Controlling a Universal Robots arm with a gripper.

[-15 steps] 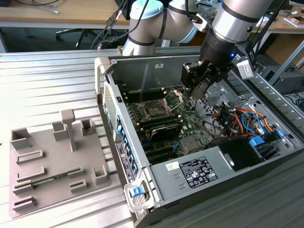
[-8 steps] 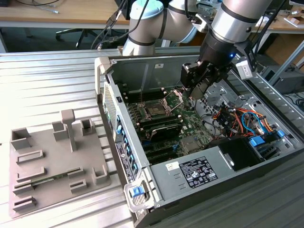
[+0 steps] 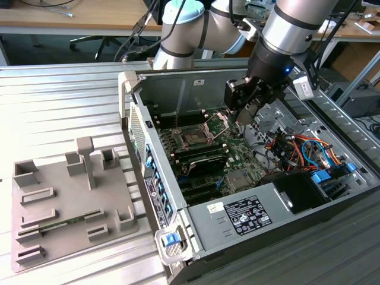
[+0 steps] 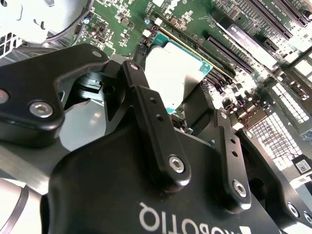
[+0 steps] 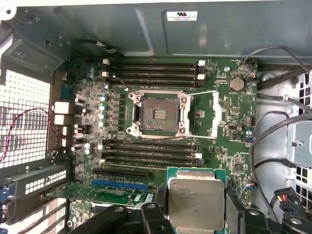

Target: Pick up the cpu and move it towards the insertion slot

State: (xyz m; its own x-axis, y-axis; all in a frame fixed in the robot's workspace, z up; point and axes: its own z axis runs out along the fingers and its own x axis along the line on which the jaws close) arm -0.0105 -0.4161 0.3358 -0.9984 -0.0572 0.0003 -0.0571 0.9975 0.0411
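Inside the open computer case (image 3: 196, 83), your gripper (image 5: 197, 214) is closed on the cpu (image 5: 196, 202), one finger (image 4: 151, 131) on each side edge. You hold it up above the green board (image 5: 229, 146). From the cpu, the insertion slot (image 5: 158, 114) sits at about 11 o'clock in the first wrist view, with its frame open. I think the cpu is light, stiff and easy to hurt, so keep holding only its edges.

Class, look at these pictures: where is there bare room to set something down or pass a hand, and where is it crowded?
Bare: the ribbed metal table behind the grey tray, and the open socket between the memory slots. Crowded: the corner with orange and blue cables, and around the claw holding the chip.
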